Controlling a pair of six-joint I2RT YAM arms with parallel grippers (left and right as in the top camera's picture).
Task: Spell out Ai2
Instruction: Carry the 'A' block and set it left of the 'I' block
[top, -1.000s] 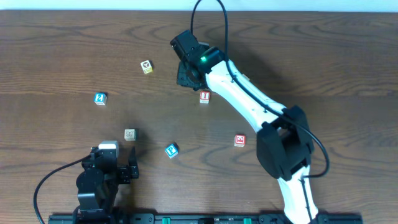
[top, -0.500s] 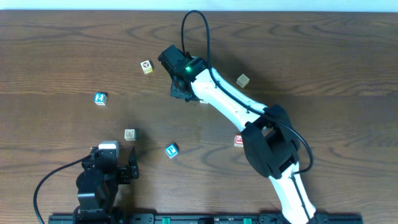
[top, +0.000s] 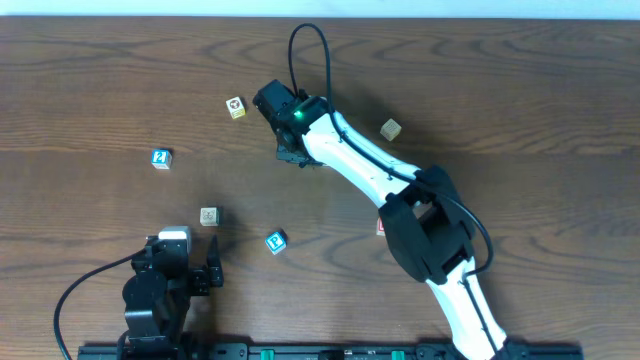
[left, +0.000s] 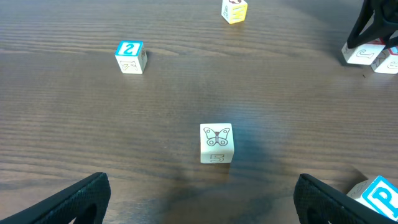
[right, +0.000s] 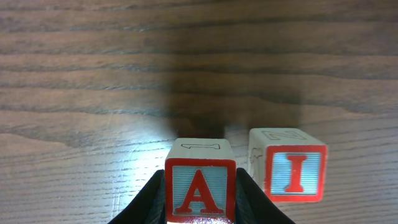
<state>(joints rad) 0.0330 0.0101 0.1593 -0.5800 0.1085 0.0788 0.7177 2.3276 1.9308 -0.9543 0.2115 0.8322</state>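
Our right end effector (right: 200, 205), clenched on the A block (right: 200, 183), has swung over to just left of the I block (right: 296, 172); only the 2 block (left: 129, 55) remains to fetch.

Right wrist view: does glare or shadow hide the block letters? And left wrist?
Right wrist view: glare on the table left of the A block, dark shadow behind it, both letters sharp, I block included. Left wrist view: butterfly block crisp, faint sheen beside it.

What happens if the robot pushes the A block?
The A block is a flat-sided cube, so it should slide, not roll. It looks like stiff wood, so the fingers gripping it likely won't squash it.
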